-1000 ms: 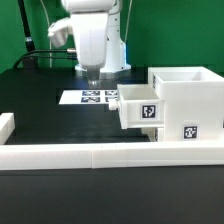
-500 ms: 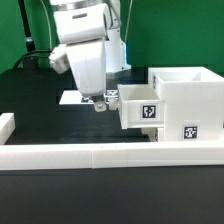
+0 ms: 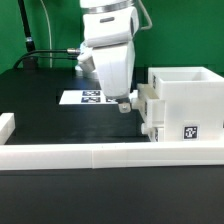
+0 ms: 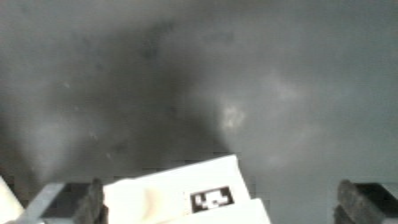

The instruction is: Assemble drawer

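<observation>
Drawer casing point(image 3: 185, 103) stands on the black bench point(image 3: 45, 115) at the exterior view's right, just behind the long low white wall point(image 3: 100, 156), with a tagged tray point(image 3: 148, 108) nearly fully pushed into its side facing the exterior view's left. Just beside that tray front hangs the tool point(image 3: 123, 104) at the end of the white arm point(image 3: 110, 45), and in the wrist view its two dark fingers point(image 4: 68, 201) stand wide apart with a white tagged corner point(image 4: 187, 192) between them, gripping nothing. Behind the arm, the marker board point(image 3: 84, 97) lies flat on the bench.
</observation>
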`<act>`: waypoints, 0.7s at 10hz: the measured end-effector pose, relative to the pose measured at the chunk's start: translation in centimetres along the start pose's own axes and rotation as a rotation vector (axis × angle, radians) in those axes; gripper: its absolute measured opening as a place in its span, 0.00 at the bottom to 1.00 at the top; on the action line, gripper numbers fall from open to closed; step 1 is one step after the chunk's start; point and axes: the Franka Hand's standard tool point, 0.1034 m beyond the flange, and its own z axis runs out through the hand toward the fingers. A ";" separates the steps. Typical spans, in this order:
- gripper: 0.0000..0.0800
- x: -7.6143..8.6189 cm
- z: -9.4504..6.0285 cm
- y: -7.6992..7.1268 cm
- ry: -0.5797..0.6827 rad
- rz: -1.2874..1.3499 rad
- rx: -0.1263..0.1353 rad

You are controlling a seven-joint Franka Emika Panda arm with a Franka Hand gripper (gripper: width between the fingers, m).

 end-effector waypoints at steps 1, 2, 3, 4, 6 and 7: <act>0.81 0.6 0.1 -0.1 0.002 0.007 0.002; 0.81 1.1 0.1 -0.2 0.002 0.024 0.003; 0.81 1.5 0.2 -0.2 0.002 0.039 0.003; 0.81 1.5 0.2 -0.2 0.002 0.050 0.003; 0.81 0.6 0.0 -0.3 0.001 0.064 0.005; 0.81 0.0 -0.3 -0.8 -0.002 0.074 0.007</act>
